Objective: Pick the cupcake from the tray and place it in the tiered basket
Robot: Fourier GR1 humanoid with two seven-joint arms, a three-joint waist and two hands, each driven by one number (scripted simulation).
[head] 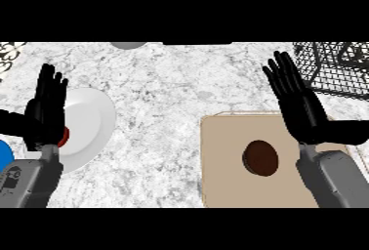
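A dark brown cupcake (260, 157) sits on the beige tray (223, 166) at the lower right of the counter. The black wire tiered basket (331, 68) stands at the upper right corner. My right hand (299, 105) is open, fingers straight and pointing up, above the tray's right part, just right of the cupcake and not touching it. My left hand (45, 110) is open too, fingers up, at the left edge over a white plate.
A white plate (90, 124) lies at the left, with a red object (63, 137) partly hidden behind my left hand. A blue object (5, 155) shows at the left edge. A grey round thing (128, 45) sits at the top edge.
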